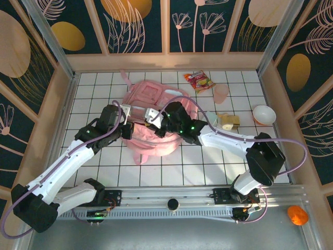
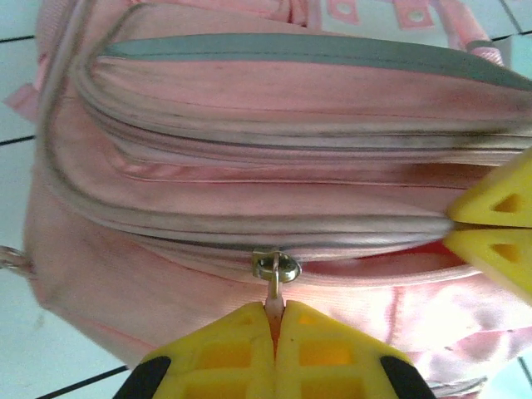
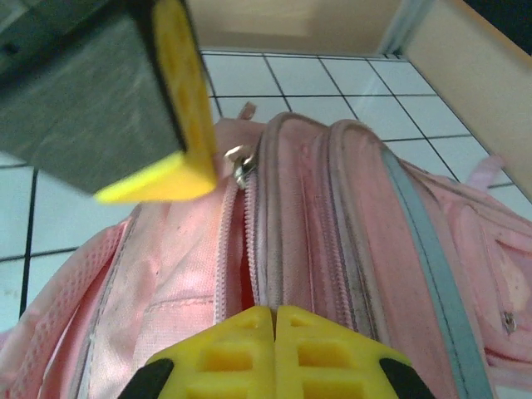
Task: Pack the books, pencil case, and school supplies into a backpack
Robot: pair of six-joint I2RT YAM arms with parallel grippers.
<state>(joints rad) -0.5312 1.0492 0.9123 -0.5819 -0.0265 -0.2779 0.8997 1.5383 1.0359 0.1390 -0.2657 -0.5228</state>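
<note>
Between the left end effector's pressed-together fingers, the backpack's zipper pull.

Top view looks down; both wrist views hug backpack.

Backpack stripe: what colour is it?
Grey stripe on the pink backpack, clearest in the left wrist view.

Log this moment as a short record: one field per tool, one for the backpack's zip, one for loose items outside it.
left tool: shut on the zipper pull
right tool: shut, at the zip seam of the backpack
zip: gap showing between the zipper pull and the right tool
loose items: snack packet, pink cup, white bowl, all outside the backpack, to its right in the top view
</note>
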